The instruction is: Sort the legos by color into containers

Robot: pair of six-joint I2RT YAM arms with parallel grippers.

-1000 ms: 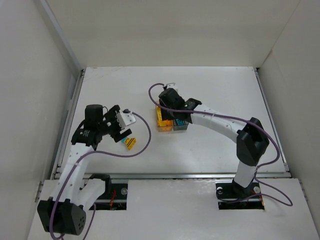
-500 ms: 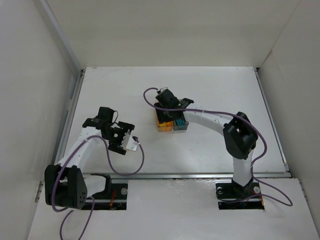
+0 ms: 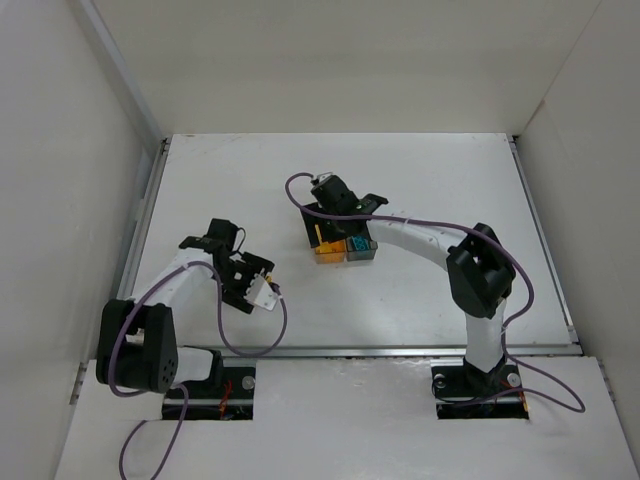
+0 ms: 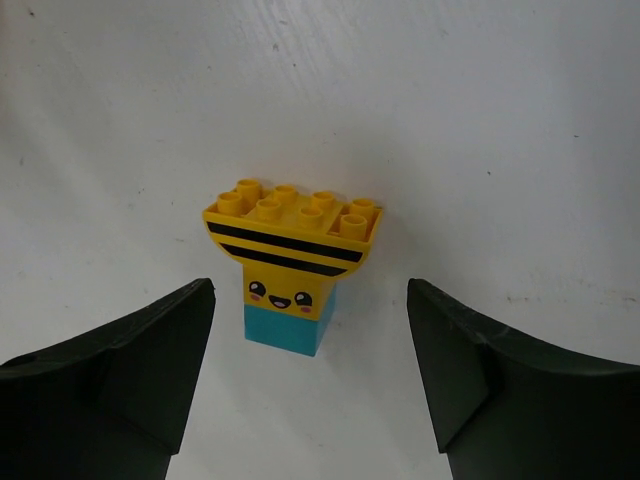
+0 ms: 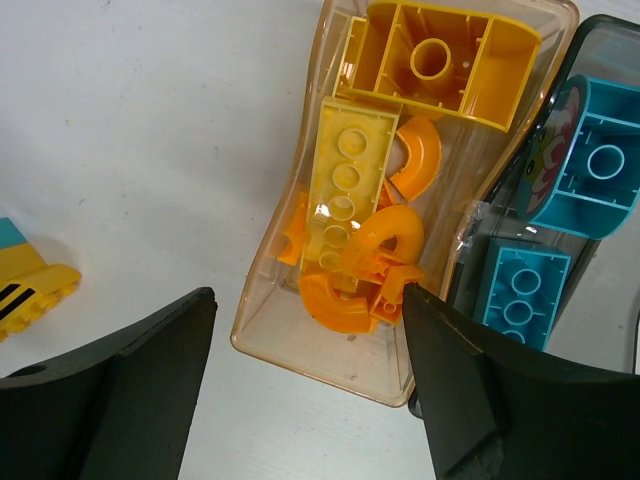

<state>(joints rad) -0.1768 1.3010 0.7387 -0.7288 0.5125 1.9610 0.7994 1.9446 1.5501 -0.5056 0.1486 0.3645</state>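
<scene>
Left gripper [image 4: 310,292] stands spread and empty. Its fingers [image 4: 150,350] flank, without touching, a yellow black-striped brick [image 4: 293,235] that appears joined to a teal brick [image 4: 285,330] on the white table [image 4: 480,100]. You find the pair straight ahead, centred in the gap.

Right gripper [image 5: 308,297] is likewise released and carries nothing. Directly beneath it lies the amber bin [image 5: 262,318], which holds orange pieces and a pale yellow plate [image 5: 345,185]. The grey bin [image 5: 600,28] touches it on the right-finger side and holds teal bricks [image 5: 520,295].

Step in hand, by judgement: lining up a pick of the last loose piece. You would next advance and close squarely on the striped brick. Its two colours probably need separating before either goes into a bin.

Against the frame a second ago, the left arm has folded back and brought its gripper over the brick, which then lay uncovered just beside it. The right gripper remains above the bins, its elbow drawn in.
</scene>
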